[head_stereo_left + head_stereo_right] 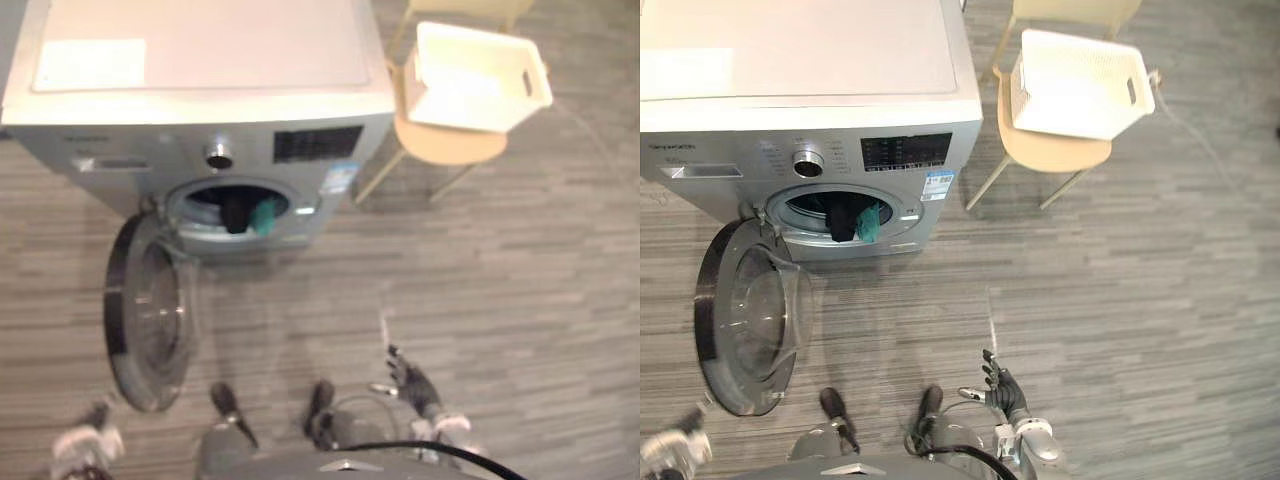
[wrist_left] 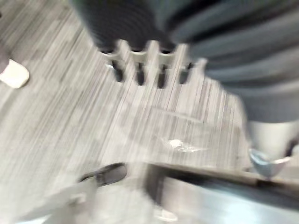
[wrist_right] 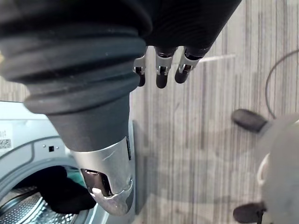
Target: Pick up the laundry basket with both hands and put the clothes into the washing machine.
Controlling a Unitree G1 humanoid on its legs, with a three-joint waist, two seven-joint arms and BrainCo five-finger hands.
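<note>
Laundry basket stage: judged near the end, with clothes in the washing machine and nothing carried.
Right hand: hangs low in front of the washing machine, off its right front corner; fingers straight and spread, nothing in them.
Left hand: low in front of the washing machine on its left side, out past the door; fingers look straight, holding nothing.
Door: hinged at the washing machine's left, swung wide open towards the floor in front.
Drum mouth: open, in the middle of the washing machine's front.
Black garment: sits in the drum mouth, right at the lip, seemingly draped over the lower edge rather than deep inside.
Teal garment: just beside the black one, also close to the lip.
Chair: stands just off the washing machine's right side.
Basket now: rests tilted on the chair seat, looks empty, well apart from both hands.
Next move, as a guess: push both garments deeper, then swing the door shut.
Calls for: a reach forward to the drum mouth, then a broad sweep of the door from its outer rim.
Risk: cloth trapped in the seal if left at the lip.
</note>
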